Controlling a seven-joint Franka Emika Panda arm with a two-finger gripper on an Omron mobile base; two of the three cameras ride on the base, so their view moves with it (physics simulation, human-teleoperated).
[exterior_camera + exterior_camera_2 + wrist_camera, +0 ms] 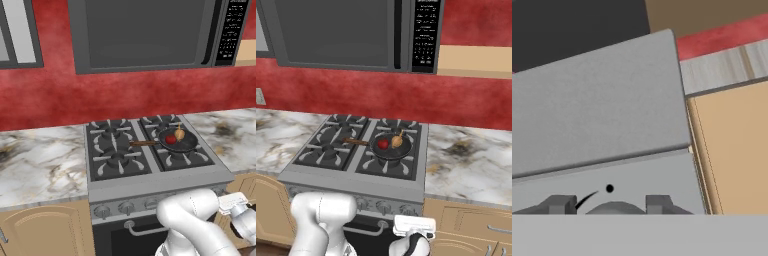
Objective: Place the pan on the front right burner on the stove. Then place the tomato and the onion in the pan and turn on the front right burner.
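The black pan [186,145] [391,152] with its wooden handle sits on the front right burner [186,159] [387,166] of the stove [150,186] [346,181]. Inside the pan lie the red tomato [170,139] [383,144] and the tan onion [179,133] [397,141]. My gripper [609,205] is low against the stove's front panel at its right end. Its fingertips [559,205] stand close on either side of a round grey knob [614,209]. Whether they press on the knob I cannot tell.
A dark microwave [145,35] hangs above the stove. Marble counter lies to the left [40,165] and to the right [230,135]. More knobs [102,211] line the front panel above the oven handle [142,231]. A tan cabinet door [737,150] adjoins the stove's right side.
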